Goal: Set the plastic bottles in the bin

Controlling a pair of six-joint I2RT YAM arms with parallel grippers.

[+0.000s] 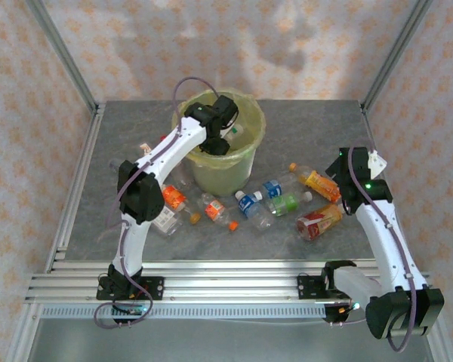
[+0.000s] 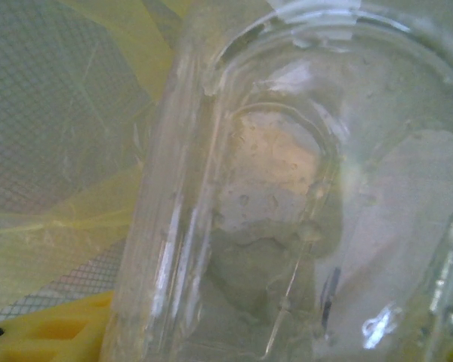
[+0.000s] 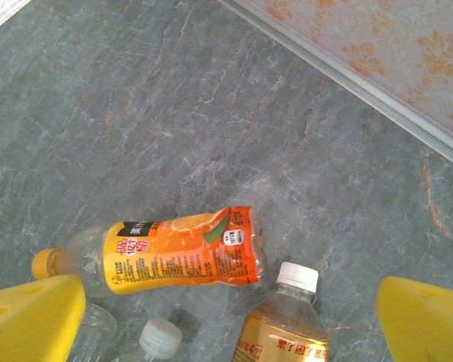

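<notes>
Aluminium rails (image 1: 226, 286) nearest; bottles (image 1: 319, 221) on grey marbled tabletop (image 1: 317, 128); floral wallpaper (image 1: 249, 45).

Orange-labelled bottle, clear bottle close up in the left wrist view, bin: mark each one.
orange-labelled bottle (image 3: 181, 256), right wrist view, middle of its label.
clear bottle (image 2: 287, 226), left wrist view, its see-through side wall.
bin (image 1: 225, 175), top external view, front outer wall.

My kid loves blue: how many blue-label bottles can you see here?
2. Both lie right of the bin: one blue bottle beside the green bottle, the other blue bottle just left of it. More may hide inside the bin.
</notes>
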